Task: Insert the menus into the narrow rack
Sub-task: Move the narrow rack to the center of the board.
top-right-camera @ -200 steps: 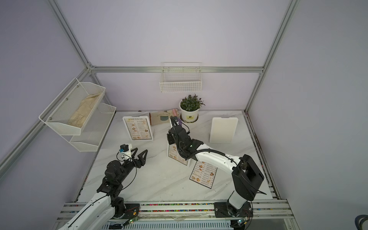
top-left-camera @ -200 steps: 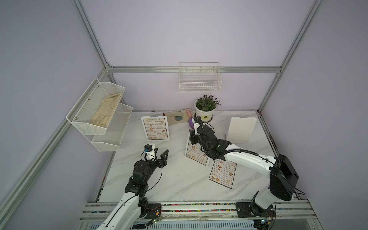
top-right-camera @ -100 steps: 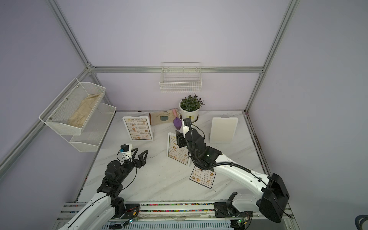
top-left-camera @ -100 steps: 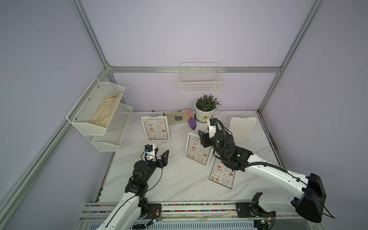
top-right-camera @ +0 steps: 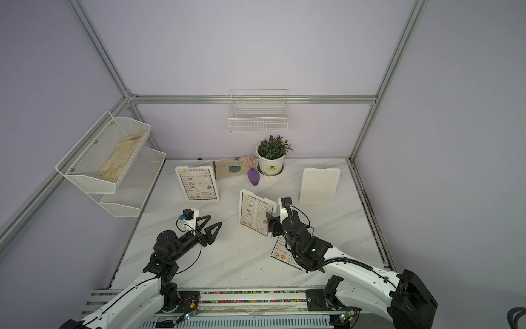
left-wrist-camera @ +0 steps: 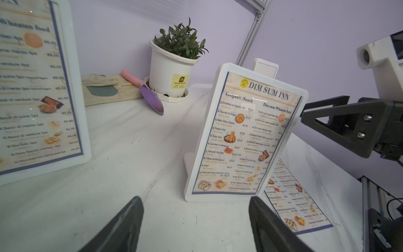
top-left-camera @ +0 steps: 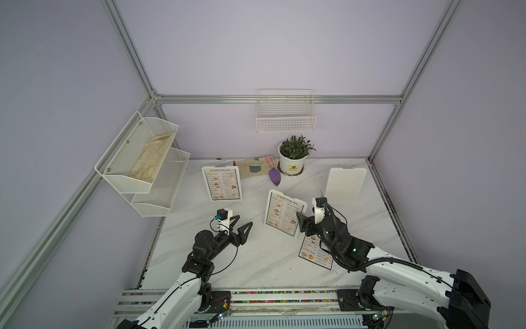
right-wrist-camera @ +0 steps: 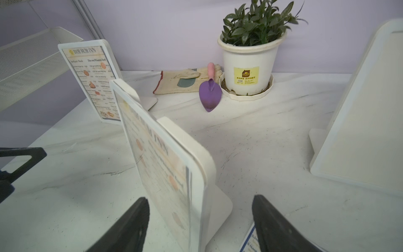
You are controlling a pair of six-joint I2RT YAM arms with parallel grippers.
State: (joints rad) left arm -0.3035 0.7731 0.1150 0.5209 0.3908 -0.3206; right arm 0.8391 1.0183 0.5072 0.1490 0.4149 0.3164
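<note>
right gripper [top-right-camera: 271, 225] pulled back toward the robot, off the top of the middle menu [top-right-camera: 256, 213], jaws seemingly wider apart

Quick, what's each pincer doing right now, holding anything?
Left pincer: open, holding nothing.
Right pincer: open, holding nothing.

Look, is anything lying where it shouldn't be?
Yes. One menu lies flat on the table, while the middle menu and the far menu stand in holders. A third white holder stands empty.
</note>
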